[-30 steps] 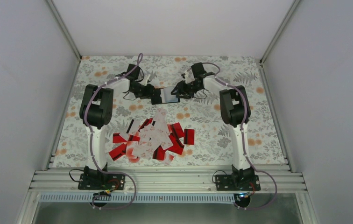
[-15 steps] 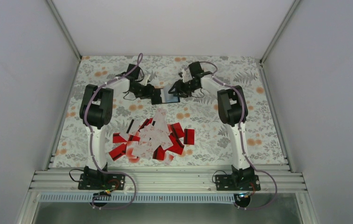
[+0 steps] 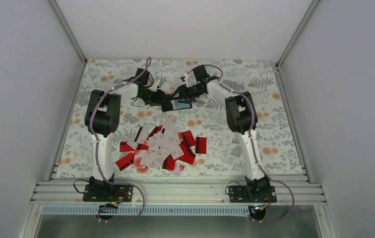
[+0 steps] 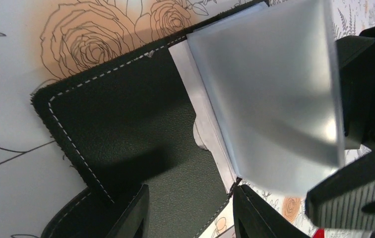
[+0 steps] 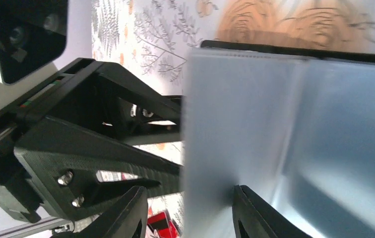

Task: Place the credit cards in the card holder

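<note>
The card holder (image 3: 180, 104) lies open at the far middle of the table, black outside and pale blue-grey inside. My left gripper (image 3: 164, 102) is open, its jaws both over the black flap (image 4: 141, 134). My right gripper (image 3: 183, 95) is open around the raised pale flap (image 5: 255, 124); one fingertip (image 5: 247, 208) touches its inner face, while the other stands clear outside it. The credit cards (image 3: 160, 147), red and pale, lie in a loose pile nearer the arm bases. One red card (image 5: 163, 224) shows in the right wrist view.
The floral tablecloth (image 3: 265, 124) covers the table, between white walls. An aluminium rail (image 3: 185, 191) with the arm bases runs along the near edge. The card pile sits between the two arms.
My right arm has swung left and closer to the card holder, its gripper now over the pale flap. The left arm and the card pile have not moved.
</note>
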Controlling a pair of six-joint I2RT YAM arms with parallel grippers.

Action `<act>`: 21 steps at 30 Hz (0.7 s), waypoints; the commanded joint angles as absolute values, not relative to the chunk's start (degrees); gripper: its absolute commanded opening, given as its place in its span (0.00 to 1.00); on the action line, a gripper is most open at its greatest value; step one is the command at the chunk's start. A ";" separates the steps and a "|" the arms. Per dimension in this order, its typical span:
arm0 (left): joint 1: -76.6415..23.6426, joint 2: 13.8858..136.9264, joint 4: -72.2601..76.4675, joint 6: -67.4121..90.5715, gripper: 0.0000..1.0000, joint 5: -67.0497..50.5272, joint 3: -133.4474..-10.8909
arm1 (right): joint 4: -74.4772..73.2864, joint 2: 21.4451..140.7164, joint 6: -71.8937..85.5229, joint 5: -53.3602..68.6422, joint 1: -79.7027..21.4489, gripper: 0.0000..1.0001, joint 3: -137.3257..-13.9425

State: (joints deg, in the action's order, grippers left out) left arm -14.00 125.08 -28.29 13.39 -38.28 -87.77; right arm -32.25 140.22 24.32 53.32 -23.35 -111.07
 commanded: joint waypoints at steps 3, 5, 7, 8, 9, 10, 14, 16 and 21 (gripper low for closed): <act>-13.31 121.73 -27.36 16.59 0.43 -39.89 -85.54 | -28.67 143.45 24.97 58.28 -25.42 0.44 -114.74; -12.75 120.42 -25.99 17.71 0.44 -40.36 -84.36 | -27.70 144.25 25.52 59.42 -25.80 0.44 -115.75; -12.18 119.15 -25.44 18.38 0.44 -40.38 -83.49 | -27.51 145.12 25.57 60.10 -26.21 0.44 -117.21; -11.87 118.63 -25.30 18.56 0.44 -40.29 -83.00 | -27.43 145.53 25.64 60.31 -26.35 0.44 -117.77; -11.65 117.89 -25.31 18.67 0.44 -40.12 -82.52 | -27.30 145.92 25.78 60.39 -26.43 0.44 -118.11; -11.30 117.34 -25.19 18.78 0.44 -39.83 -81.88 | -27.01 146.36 26.02 60.51 -26.49 0.44 -118.26; -9.94 114.89 -24.80 19.20 0.44 -38.13 -78.62 | -25.91 147.72 26.89 61.32 -26.77 0.44 -118.71; -9.25 113.23 -24.91 19.21 0.44 -36.42 -77.12 | -26.04 148.36 26.90 61.02 -26.77 0.44 -118.99; -8.70 108.23 -26.62 15.54 0.44 -33.22 -74.90 | -29.16 149.81 26.36 58.87 -26.80 0.43 -121.07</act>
State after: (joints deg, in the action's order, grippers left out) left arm -9.15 112.68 -25.93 18.44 -36.14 -76.09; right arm -27.46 147.98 26.55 59.66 -26.20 -117.71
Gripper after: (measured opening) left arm 0.436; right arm 0.436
